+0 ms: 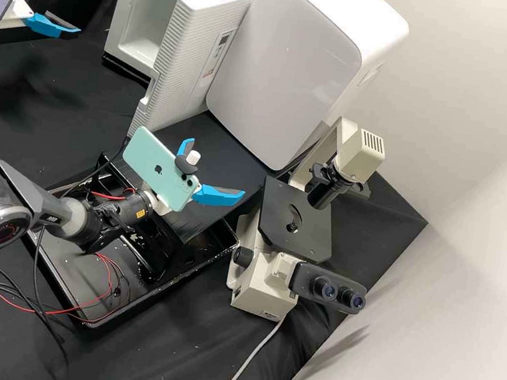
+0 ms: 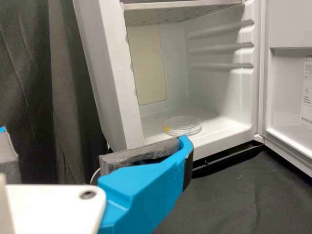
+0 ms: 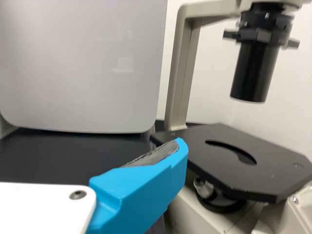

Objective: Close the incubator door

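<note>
In the high view my left gripper (image 1: 59, 5) is held open at the upper left, left of the incubator (image 1: 115, 26). The incubator door (image 1: 185, 55) stands wide open, its ribbed outer side beside a white rounded device. My right gripper (image 1: 217, 166), also open, is above the black stand in front of that device, apart from the door. In the left wrist view the gripper (image 2: 92, 141) has its open fingers before the incubator (image 2: 114, 73), with the door (image 2: 287, 92) swung away from the opening. The right wrist view shows a blue finger of the right gripper (image 3: 92, 151).
A clear round dish (image 2: 183, 125) lies inside the incubator. The white rounded device (image 1: 290, 63) stands close beside the door. A microscope (image 1: 299, 221) is right of my right gripper. A black tray (image 1: 84, 317) with red and black wires lies below the right arm.
</note>
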You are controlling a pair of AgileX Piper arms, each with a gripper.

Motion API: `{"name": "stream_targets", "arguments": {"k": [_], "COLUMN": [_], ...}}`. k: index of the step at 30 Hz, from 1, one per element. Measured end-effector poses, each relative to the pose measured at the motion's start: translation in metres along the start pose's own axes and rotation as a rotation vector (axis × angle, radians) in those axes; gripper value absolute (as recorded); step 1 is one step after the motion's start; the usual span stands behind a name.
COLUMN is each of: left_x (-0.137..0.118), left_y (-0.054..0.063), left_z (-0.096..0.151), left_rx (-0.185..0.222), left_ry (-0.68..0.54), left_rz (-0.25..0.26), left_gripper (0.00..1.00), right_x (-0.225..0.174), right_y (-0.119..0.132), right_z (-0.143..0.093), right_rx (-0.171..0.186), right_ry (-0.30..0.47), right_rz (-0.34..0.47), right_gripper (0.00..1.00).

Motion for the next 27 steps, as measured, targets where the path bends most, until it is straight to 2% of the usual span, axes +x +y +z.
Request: {"name": "stream_targets", "arguments": {"k": [4, 11, 18, 20, 27], "left_x": [0.0, 0.0, 0.0, 0.0, 0.0], "left_y": [0.0, 0.0, 0.0, 0.0, 0.0], "left_z": [0.0, 0.0, 0.0, 0.0, 0.0], "left_rx": [0.0, 0.0, 0.0, 0.0, 0.0], "left_ry": [0.0, 0.0, 0.0, 0.0, 0.0], "left_rz": [0.0, 0.0, 0.0, 0.0, 0.0], "left_gripper": [1.0, 1.0, 1.0, 1.0, 1.0], "right_x": [0.005, 0.033, 0.064, 0.073, 0.102], "right_y": [0.005, 0.024, 0.024, 0.022, 0.013], "right_z": [-0.005, -0.031, -0.056, -0.063, -0.083], "right_rx": [0.004, 0.002, 0.002, -0.012, -0.102], "right_ry": [0.029, 0.152, 0.237, 0.254, 0.283], "right_rz": [0.018, 0.074, 0.095, 0.094, 0.079], "right_gripper": [0.0, 0.0, 0.0, 0.0, 0.0]}}
